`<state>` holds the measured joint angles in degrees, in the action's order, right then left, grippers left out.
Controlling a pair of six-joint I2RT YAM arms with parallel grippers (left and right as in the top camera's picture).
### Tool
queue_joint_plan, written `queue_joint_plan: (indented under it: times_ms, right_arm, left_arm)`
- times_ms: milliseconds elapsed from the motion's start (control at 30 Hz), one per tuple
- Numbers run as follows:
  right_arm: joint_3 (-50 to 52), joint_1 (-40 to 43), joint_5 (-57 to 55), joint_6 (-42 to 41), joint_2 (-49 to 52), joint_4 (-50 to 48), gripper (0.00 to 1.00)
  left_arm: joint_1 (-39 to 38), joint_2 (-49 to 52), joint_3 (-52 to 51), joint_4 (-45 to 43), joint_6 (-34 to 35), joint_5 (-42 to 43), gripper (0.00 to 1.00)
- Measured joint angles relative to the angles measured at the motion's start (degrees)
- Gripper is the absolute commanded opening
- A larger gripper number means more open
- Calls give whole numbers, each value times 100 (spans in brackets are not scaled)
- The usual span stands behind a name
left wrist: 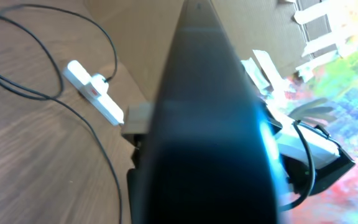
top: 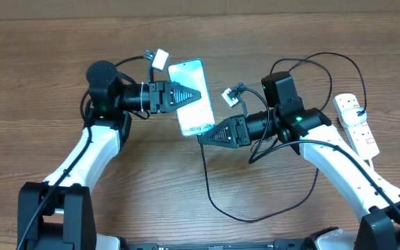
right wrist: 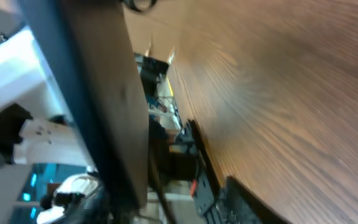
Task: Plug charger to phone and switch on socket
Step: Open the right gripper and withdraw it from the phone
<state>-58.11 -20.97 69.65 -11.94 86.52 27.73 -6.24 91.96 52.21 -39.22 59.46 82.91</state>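
Note:
The phone (top: 194, 114) with its cyan-blue screen is held off the table at the centre. My left gripper (top: 198, 94) is shut on its front and back from the left. In the left wrist view the phone (left wrist: 210, 124) shows edge-on as a dark slab. My right gripper (top: 205, 137) is at the phone's near end, partly open at the end of the charger (top: 245, 219), whose black cable loops down and round to the right. The connector tip is hidden by the fingers. The white socket (top: 356, 121) lies at the far right; it also shows in the left wrist view (left wrist: 95, 94).
The wooden table (right wrist: 278, 93) fills the right wrist view, with the phone's dark edge (right wrist: 98, 93) across its left. The charger cable (left wrist: 114, 46) arcs to the socket. Both white arms reach in from the table's front edge.

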Motion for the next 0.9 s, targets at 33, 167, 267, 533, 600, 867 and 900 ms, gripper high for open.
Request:
queue_joint_plan:
  times_ms: [33, 167, 267, 533, 600, 867, 900]
  right_arm:
    - [-2, 7, -9, 4, 0, 166, 82]
    - [-4, 28, -129, 479, 2, 831, 100]
    - [-4, 59, -763, 809, 2, 1025, 100]
    - [-275, 612, -4529, 127, 0, 1255, 100]
    - [-431, 645, -4922, -109, -13, 1244, 100]
    - [-651, 48, -3418, -437, -376, 922, 100]
    - [-651, -90, -3346, -404, -376, 979, 100]
  left_arm:
    - [44, 0, 0, 109, -122, -7, 4]
    - [190, 0, 7, 1252, -761, -308, 4]
    - [256, 0, 2, 2435, -1064, -839, 4]
    - [251, 2, -17, 3794, -1519, -1971, 4]
    - [247, 2, -17, 3816, -1508, -2184, 4]
    - [247, 2, -17, 3884, -1440, -2970, 4]
    - [247, 2, -17, 3882, -1423, -3025, 4]
